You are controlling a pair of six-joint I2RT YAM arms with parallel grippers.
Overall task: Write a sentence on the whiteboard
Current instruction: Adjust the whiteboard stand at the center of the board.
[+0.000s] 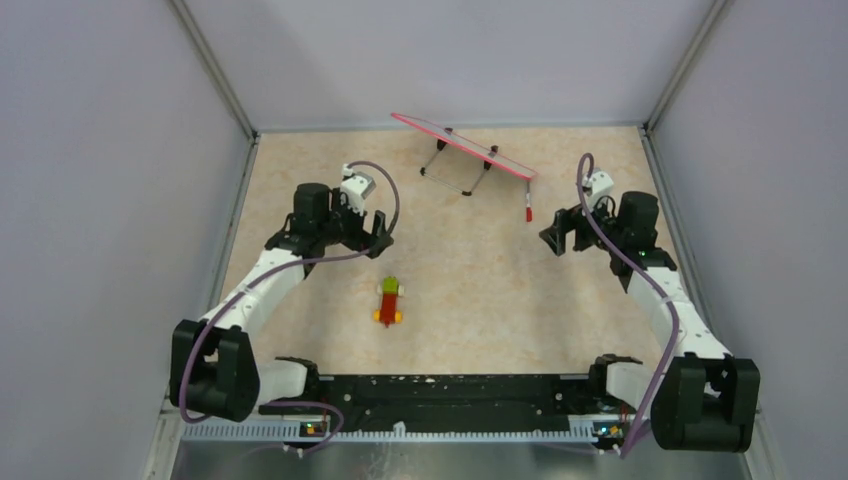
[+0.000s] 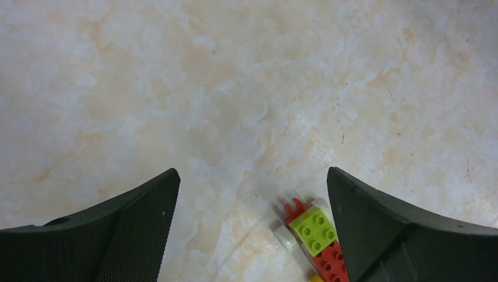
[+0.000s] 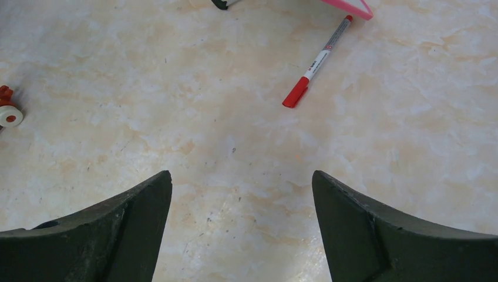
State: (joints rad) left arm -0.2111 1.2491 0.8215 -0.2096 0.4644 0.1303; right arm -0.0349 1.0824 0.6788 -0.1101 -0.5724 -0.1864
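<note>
The whiteboard (image 1: 463,145) stands at the back of the table on silver-grey metal legs, tilted, showing only its thin red-pink edge; one pink corner (image 3: 354,6) peeks into the right wrist view. The sentence is hidden, since the board's face is not visible. A red-capped marker (image 1: 528,207) (image 3: 316,62) lies on the table just right of the board. My right gripper (image 1: 568,243) (image 3: 241,173) hovers open a little in front of the marker, holding nothing. My left gripper (image 1: 365,243) (image 2: 252,171) is open over bare table at centre left.
A small toy of red, green and yellow bricks with wheels (image 1: 389,300) (image 2: 314,235) lies mid-table, just below the left gripper's right finger; its end (image 3: 8,111) shows at the right wrist view's left edge. Grey walls enclose the table on three sides.
</note>
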